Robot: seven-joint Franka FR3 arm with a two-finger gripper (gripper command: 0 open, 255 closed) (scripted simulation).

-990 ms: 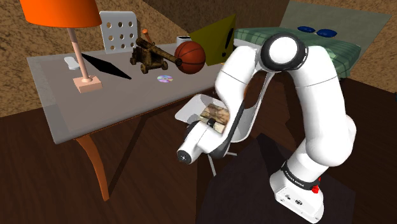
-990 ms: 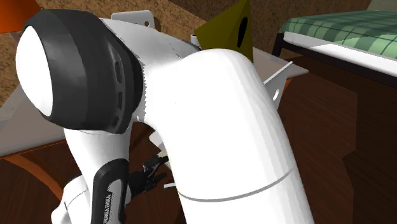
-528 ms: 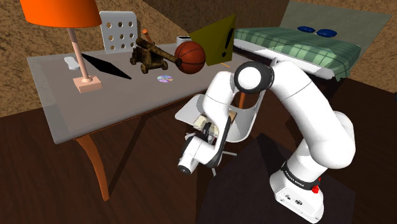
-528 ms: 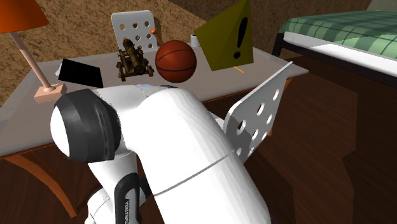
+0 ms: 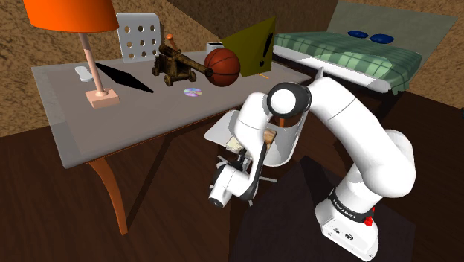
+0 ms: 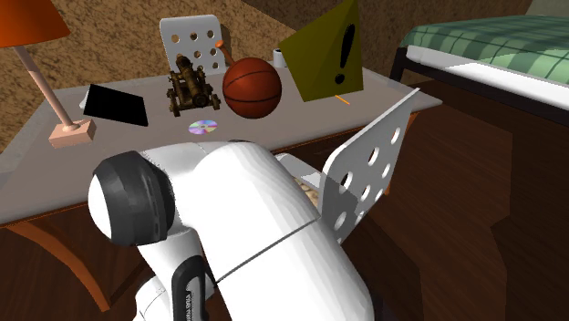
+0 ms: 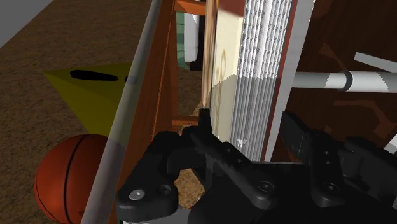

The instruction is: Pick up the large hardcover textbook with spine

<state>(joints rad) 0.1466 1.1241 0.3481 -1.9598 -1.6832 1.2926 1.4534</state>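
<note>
Dk wood floor [image 5: 149,238], grey desk [image 5: 141,112], bed [image 5: 349,56] w/ green plaid, brown walls [image 5: 13,93].

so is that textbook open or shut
shut: the textbook shows its pages packed tight between both covers

The book [image 7: 254,76] shows ribbed paper page edges and smooth reddish boards; the ball [image 5: 222,67] looks glossy; the bedspread [image 5: 349,53] is checked cloth; the floor [image 5: 74,223] is dark wood.

Uneven lighting with hard-edged shadows; the dark floor [image 5: 74,223] reads dim.
</note>
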